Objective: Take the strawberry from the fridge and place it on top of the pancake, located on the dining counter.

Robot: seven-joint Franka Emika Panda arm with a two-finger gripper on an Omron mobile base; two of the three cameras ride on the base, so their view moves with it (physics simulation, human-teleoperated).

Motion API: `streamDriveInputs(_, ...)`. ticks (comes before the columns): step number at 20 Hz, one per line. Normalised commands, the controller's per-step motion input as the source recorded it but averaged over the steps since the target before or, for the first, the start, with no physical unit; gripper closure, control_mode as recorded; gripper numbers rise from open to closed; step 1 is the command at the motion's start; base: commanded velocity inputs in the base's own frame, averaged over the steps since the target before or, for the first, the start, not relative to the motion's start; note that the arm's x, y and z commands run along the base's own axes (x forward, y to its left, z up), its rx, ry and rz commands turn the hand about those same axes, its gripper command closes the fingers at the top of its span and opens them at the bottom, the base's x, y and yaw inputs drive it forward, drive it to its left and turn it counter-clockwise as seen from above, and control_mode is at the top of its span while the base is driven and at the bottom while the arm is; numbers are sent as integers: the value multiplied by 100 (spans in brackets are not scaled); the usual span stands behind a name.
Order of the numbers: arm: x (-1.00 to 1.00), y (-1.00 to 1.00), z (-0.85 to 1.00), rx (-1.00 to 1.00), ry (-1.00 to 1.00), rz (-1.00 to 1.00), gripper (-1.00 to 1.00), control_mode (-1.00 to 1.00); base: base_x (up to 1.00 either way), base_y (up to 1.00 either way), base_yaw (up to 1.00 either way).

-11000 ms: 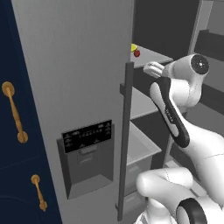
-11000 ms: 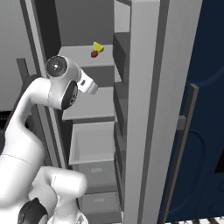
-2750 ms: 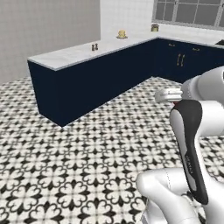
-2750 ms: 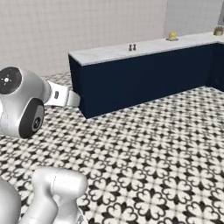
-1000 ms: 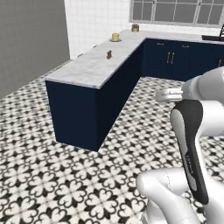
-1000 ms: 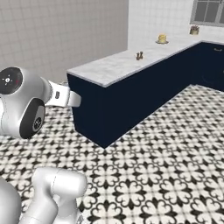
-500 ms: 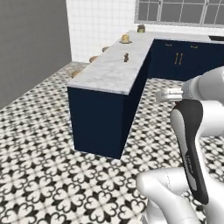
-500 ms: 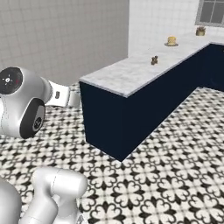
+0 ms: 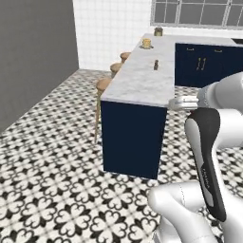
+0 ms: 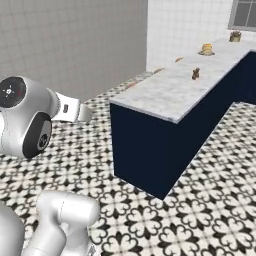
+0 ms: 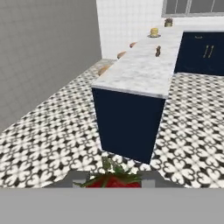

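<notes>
Hand view: the strawberry (image 11: 113,179) sits clamped in the end effector (image 11: 113,183) — pancake (image 11: 154,32) far ahead.

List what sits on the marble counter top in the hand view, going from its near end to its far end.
On the dining counter: small dark brown object → pancake on its plate → brownish item by the window, too small to identify. Nearest the camera, below all this, the strawberry sits in the shut gripper.
</notes>
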Motion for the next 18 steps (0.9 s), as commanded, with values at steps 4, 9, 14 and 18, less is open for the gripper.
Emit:
streamDriveInputs(4, 0, 0, 0, 0, 0, 0, 100, 100, 65, 100, -19)
streamDriveInputs(9, 0, 0, 0, 0, 0, 0, 100, 100, 67, 100, -21)
streamDriveInputs(14, 0, 0, 0, 0, 0, 0, 100, 100, 68, 100, -29)
streamDriveInputs(18, 0, 0, 0, 0, 0, 0, 100, 100, 73, 100, -35)
